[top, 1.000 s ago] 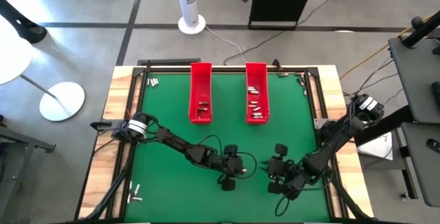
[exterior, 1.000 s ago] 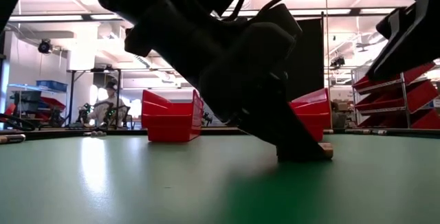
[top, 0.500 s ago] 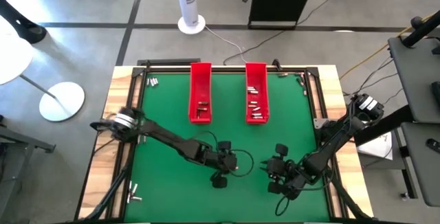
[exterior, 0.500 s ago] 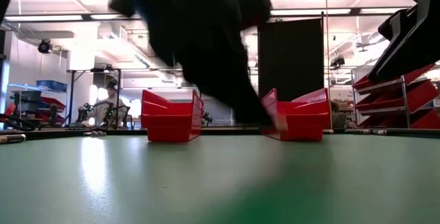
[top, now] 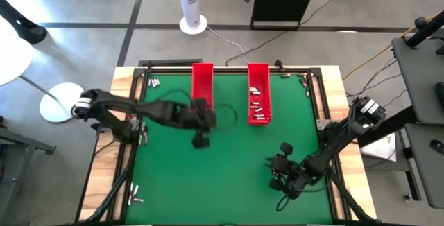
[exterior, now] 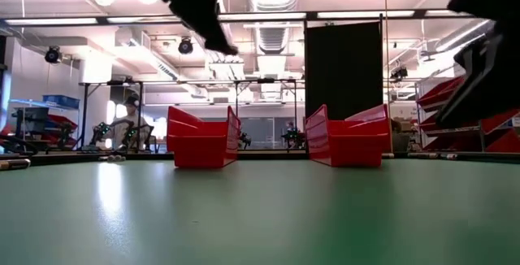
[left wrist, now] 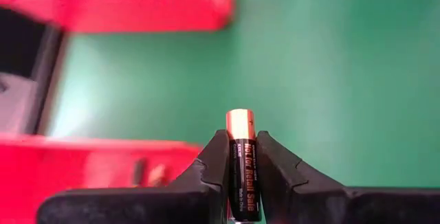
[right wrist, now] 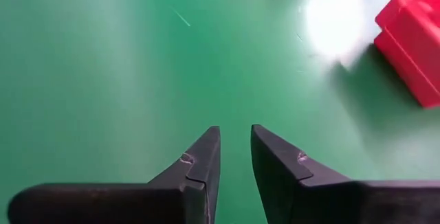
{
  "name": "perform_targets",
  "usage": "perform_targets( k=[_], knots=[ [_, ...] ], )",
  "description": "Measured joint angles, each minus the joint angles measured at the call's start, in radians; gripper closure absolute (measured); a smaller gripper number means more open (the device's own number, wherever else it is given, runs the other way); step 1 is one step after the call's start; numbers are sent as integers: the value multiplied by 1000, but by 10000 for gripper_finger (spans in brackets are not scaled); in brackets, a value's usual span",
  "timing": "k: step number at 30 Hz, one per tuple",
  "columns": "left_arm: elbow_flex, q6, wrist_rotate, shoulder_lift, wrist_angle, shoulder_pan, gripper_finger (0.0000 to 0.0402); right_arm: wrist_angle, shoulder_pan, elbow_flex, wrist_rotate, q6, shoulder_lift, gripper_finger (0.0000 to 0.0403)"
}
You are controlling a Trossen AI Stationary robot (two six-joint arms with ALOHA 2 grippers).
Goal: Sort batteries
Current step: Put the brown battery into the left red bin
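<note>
The low view shows only part of the grippers: the left one's dark fingers hanging from its upper edge, the right one's at its right edge, and the two red trays end-on, so their contents are hidden there. From above, the loose batteries are too small to count surely; the left tray [top: 202, 93] seems to hold a few near its front end, the right tray [top: 259, 93] a scatter of perhaps eight or so, and small clusters lie at the table's far left corner [top: 154, 82], far right corner [top: 304, 80] and near left corner [top: 135, 195].

The left arm reaches in from the table's left edge, stretched across the green mat, with the left gripper [top: 200, 140] just in front of the left tray's near end. Its wrist view shows the fingers clamped on one battery [left wrist: 240, 162], black-bodied with a copper-coloured end, standing between the fingertips and poking out beyond them; red tray walls blur behind it.

The right arm is folded low at the near right of the mat, the right gripper [right wrist: 235, 157] over bare green felt with a narrow gap between its fingers and nothing held
</note>
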Motion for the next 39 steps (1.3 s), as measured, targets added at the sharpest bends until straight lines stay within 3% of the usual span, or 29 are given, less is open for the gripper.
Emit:
perform_targets(
  k=[8, 18, 23, 39],
  knots=[
    [-61, 205, 125, -52, -3, 286, 373, 3, -67, -1, -1, 5, 32, 344],
    [-143, 387, 274, 25, 110, 534, 373, 2, -192, 5, -59, -63, 26, 342],
    [-188, 445, 332, 47, 227, 568, 373, 3, -234, 9, -62, -104, 26, 345],
    [-200, 481, 371, 173, 218, 578, 373, 21, -311, 10, -64, -233, 26, 356]
  ],
)
